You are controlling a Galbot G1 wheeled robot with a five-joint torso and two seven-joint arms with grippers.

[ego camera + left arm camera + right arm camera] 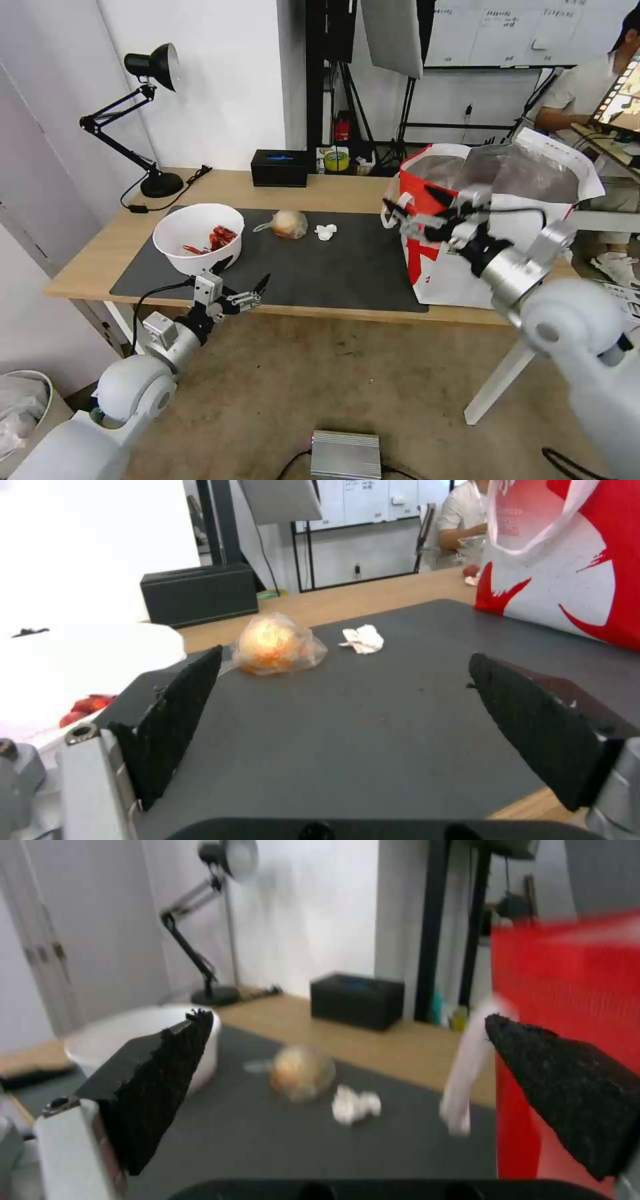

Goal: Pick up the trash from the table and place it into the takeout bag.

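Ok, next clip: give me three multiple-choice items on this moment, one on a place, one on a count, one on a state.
1. Where does the white bowl stand?
A. on the mat's left end
B. inside the takeout bag
C. on the floor

2. How many loose trash pieces lie on the mat between the bowl and the takeout bag?
A. none
B. two
C. five

3. How is the left pincer?
A. shut on the bowl
B. open, holding nothing
C. shut on the tissue

Key: 1 A, it sits at the left end of the mat; 2 B, the clear bag and the tissue; 3 B, the left wrist view shows its fingers spread over bare mat.
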